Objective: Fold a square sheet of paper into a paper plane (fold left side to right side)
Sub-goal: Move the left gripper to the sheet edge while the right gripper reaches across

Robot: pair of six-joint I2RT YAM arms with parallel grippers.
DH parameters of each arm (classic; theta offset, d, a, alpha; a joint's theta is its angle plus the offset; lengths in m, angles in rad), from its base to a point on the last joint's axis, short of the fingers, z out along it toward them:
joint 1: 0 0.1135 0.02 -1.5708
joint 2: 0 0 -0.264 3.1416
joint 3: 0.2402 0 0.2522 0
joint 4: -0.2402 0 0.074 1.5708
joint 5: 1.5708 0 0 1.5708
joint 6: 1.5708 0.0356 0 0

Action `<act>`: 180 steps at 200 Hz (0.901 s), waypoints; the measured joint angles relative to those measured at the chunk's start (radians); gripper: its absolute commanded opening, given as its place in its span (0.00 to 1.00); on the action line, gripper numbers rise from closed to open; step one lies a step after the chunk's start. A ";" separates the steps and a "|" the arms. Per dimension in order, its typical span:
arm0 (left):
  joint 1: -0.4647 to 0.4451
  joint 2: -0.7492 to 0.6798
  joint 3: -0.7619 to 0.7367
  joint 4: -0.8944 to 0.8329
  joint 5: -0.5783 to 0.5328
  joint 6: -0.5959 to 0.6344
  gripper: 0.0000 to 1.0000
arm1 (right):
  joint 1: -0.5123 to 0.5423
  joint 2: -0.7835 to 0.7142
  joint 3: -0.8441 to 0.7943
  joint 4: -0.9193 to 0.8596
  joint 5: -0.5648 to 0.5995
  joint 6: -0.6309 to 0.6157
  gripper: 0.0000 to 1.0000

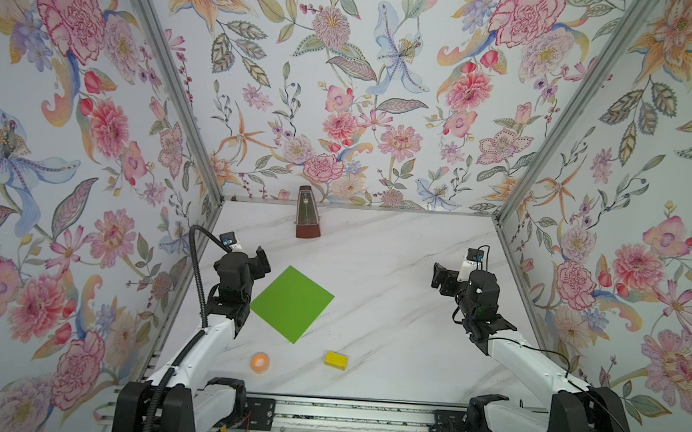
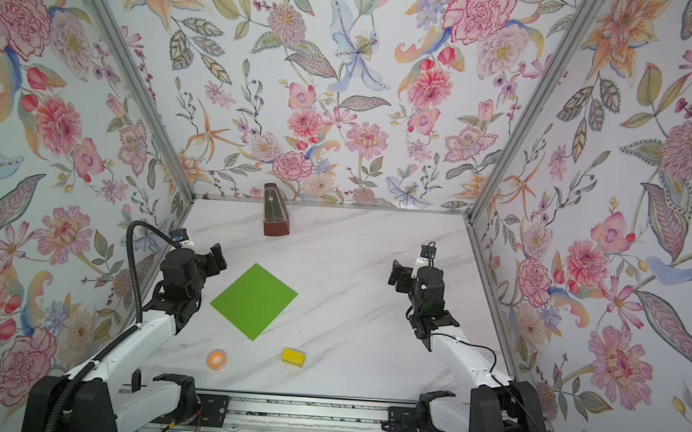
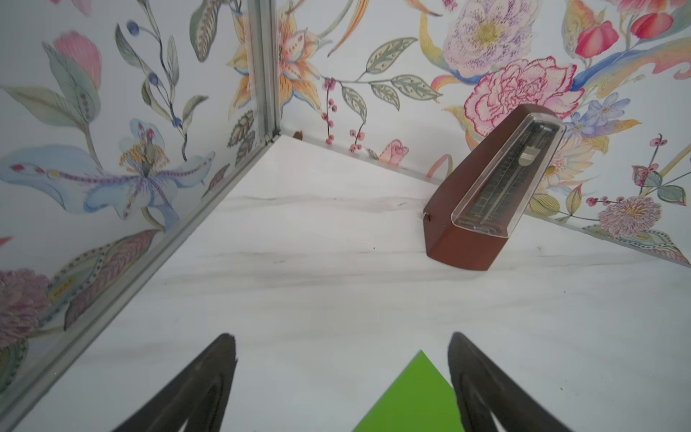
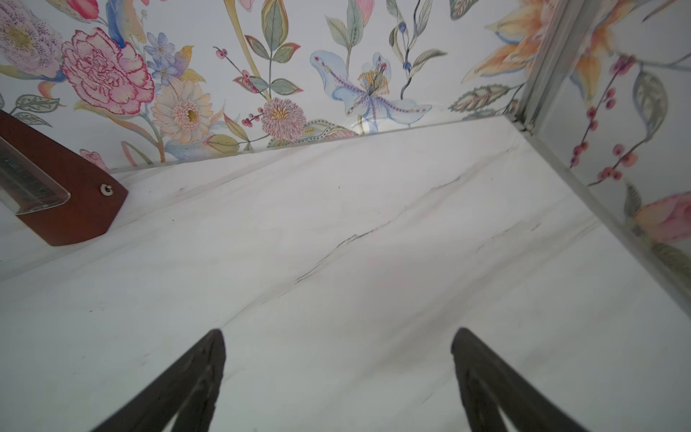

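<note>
Green sheet (image 1: 292, 303) lies flat and unfolded on the left half of the table (image 1: 392, 312), turned corner-on, far corner just beside the left gripper (image 1: 264, 261), right gripper (image 1: 440, 275) well apart; both jaws wide and empty, so left arm's nearer.

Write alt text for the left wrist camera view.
The left gripper is open, its two dark fingers framing a corner of the square sheet of paper, lime green, flat on the white marble table. Beyond, a brown metronome stands by the floral wall.
</note>
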 measured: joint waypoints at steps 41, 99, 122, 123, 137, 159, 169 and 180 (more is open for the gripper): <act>-0.036 0.034 0.003 -0.179 0.148 -0.151 0.86 | 0.116 0.003 0.025 -0.142 -0.019 0.190 0.90; -0.081 0.244 0.033 -0.261 0.225 -0.164 0.89 | 0.232 0.089 0.079 -0.189 -0.052 0.226 0.90; -0.081 0.304 0.050 -0.267 0.251 -0.157 0.87 | 0.253 0.095 0.090 -0.184 -0.064 0.218 0.90; -0.082 0.309 0.051 -0.267 0.254 -0.156 0.87 | 0.253 0.095 0.090 -0.184 -0.065 0.218 0.90; -0.089 0.354 0.074 -0.268 0.281 -0.151 0.87 | 0.261 0.101 0.090 -0.183 -0.075 0.215 0.90; -0.122 0.439 0.132 -0.274 0.314 -0.129 0.87 | 0.267 0.116 0.090 -0.189 -0.100 0.214 0.90; -0.143 0.481 0.167 -0.280 0.324 -0.116 0.87 | 0.267 0.118 0.094 -0.198 -0.110 0.215 0.90; -0.168 0.526 0.211 -0.278 0.341 -0.103 0.87 | 0.266 0.118 0.102 -0.208 -0.124 0.216 0.89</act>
